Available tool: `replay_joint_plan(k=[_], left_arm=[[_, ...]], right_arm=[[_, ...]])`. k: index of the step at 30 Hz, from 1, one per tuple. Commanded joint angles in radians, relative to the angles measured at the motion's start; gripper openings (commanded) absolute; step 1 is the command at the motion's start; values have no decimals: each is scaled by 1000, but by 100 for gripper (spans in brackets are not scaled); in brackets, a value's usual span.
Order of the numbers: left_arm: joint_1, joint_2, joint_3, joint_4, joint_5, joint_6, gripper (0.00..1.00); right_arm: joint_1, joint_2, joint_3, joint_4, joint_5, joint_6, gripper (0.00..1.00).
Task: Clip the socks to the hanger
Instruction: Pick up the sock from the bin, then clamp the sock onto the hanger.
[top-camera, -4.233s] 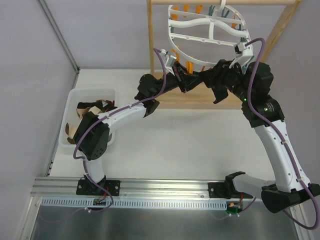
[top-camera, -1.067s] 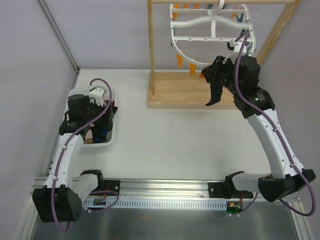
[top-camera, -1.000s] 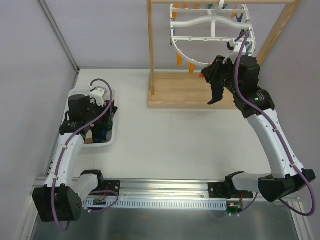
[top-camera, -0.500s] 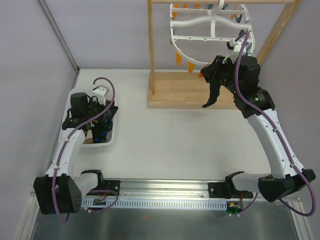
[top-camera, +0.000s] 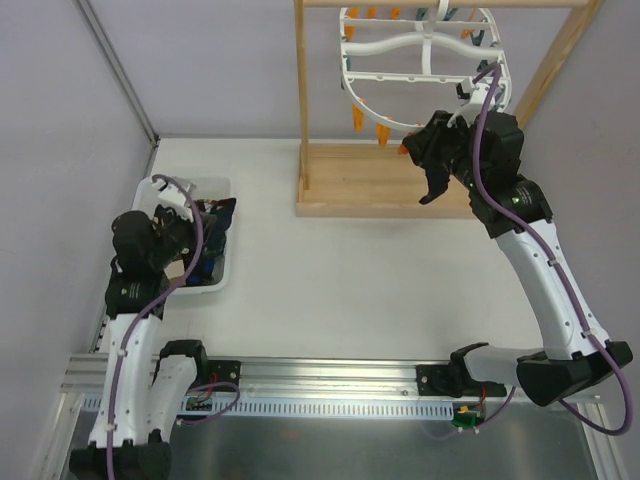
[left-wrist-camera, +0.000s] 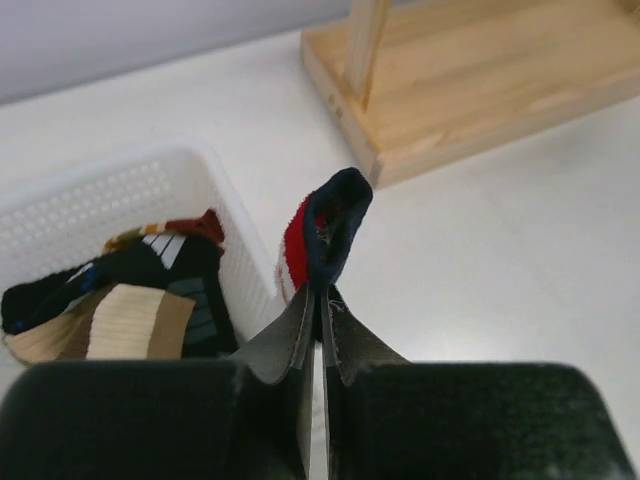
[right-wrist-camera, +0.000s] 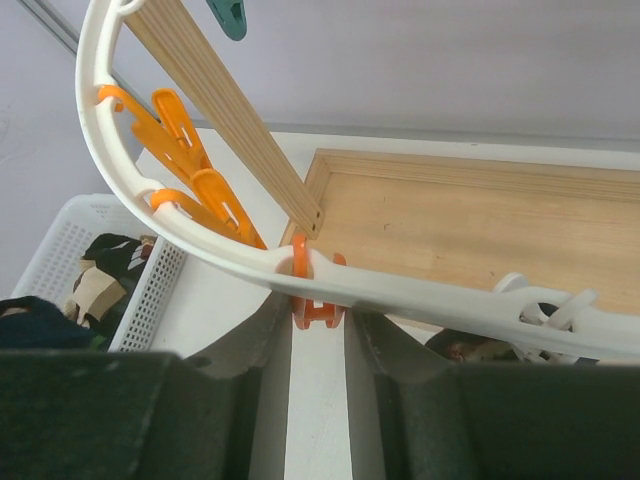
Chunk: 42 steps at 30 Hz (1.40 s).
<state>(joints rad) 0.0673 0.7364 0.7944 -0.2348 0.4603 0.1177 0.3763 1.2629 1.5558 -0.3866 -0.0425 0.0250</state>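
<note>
One sock (left-wrist-camera: 328, 235), dark navy with a red patch, is pinched at its lower end in your left gripper (left-wrist-camera: 318, 300). The jaws are pressed together on the fabric, and the free end stands up folded above the fingertips. It is held over the right side of the white basket (left-wrist-camera: 120, 175), clear of the rim. Other socks (left-wrist-camera: 130, 300) lie heaped inside that basket: black, tan ribbed, and one with striped trim. In the top view the basket sits at the left side of the table (left-wrist-camera: 500, 250), with your left arm drawn back over it.

The hanger (right-wrist-camera: 200, 240) hangs from the wooden stand (top-camera: 380, 185) at the far side, well apart from the basket. A dark sock hangs from the part of the frame that you can see.

Your right gripper (right-wrist-camera: 318, 320) is up at the hanger's lower rim. One orange peg (right-wrist-camera: 315, 295) on that rim sits between its two fingers, and the jaws lie against both sides of it, pinching it. Whether the peg's mouth is sprung apart cannot be told from this angle.

Further orange pegs (right-wrist-camera: 185, 130) hang along the rim to the left of it. A teal peg (right-wrist-camera: 228, 15) shows at the top edge of the right wrist view.
</note>
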Motion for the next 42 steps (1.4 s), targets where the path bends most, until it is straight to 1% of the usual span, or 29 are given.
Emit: replay_joint_plan(k=[1, 3, 7, 11, 13, 14, 15, 17, 18, 19, 20, 21, 22, 25, 26, 29, 30, 31, 35, 36, 42], left_arm=[[9, -142, -35, 34, 110, -147, 0], [9, -182, -41, 38, 145, -220, 0], [8, -244, -37, 77, 222, -312, 0], [2, -230, -21, 153, 288, -391, 0], [-15, -195, -9, 204, 305, -438, 0], [-27, -183, -8, 221, 308, -458, 0], [-64, -157, -3, 260, 299, -464, 0], [-128, -129, 2, 290, 278, -470, 0], [-165, -96, 11, 305, 241, -471, 0], [-252, -75, 15, 333, 213, -466, 0], [-292, -56, 23, 347, 195, -455, 0], [-331, -11, 26, 360, 148, -452, 0], [-398, 12, 31, 388, 129, -448, 0], [-464, 96, 49, 445, 92, -452, 0], [-492, 116, 52, 501, 95, -461, 0], [-524, 205, 83, 593, 121, -495, 0], [-540, 318, 156, 624, 148, -545, 0], [-540, 319, 157, 624, 149, -546, 0], [-589, 444, 241, 699, 210, -579, 0], [-604, 496, 285, 721, 242, -584, 0], [-627, 671, 446, 807, 345, -662, 0]], right_arm=[[-8, -39, 16, 40, -8, 4, 3], [-10, -36, 18, 37, -8, 6, 3], [-11, -20, 23, 35, -22, 6, 3], [-10, 3, 38, 43, -59, 16, 3], [-11, 9, 44, 41, -62, 16, 2], [-11, 7, 43, 46, -65, 16, 2], [-11, 6, 41, 49, -68, 15, 2], [-11, 0, 41, 52, -74, 12, 2], [-11, -3, 40, 55, -74, 9, 2], [-11, -7, 36, 57, -74, 7, 2], [-11, -11, 33, 60, -77, 6, 2], [-10, -13, 32, 60, -79, 6, 2], [-11, -14, 32, 66, -82, 6, 2], [-10, -17, 26, 71, -109, 1, 2], [-11, -16, 24, 72, -123, 0, 2], [-10, -23, 21, 80, -141, -8, 2], [-11, -37, 15, 86, -152, -14, 2], [-11, -37, 12, 86, -152, -14, 2], [-13, -40, 9, 97, -155, -17, 2], [-13, -39, 13, 97, -163, -16, 2], [-13, -36, 21, 98, -218, 0, 2]])
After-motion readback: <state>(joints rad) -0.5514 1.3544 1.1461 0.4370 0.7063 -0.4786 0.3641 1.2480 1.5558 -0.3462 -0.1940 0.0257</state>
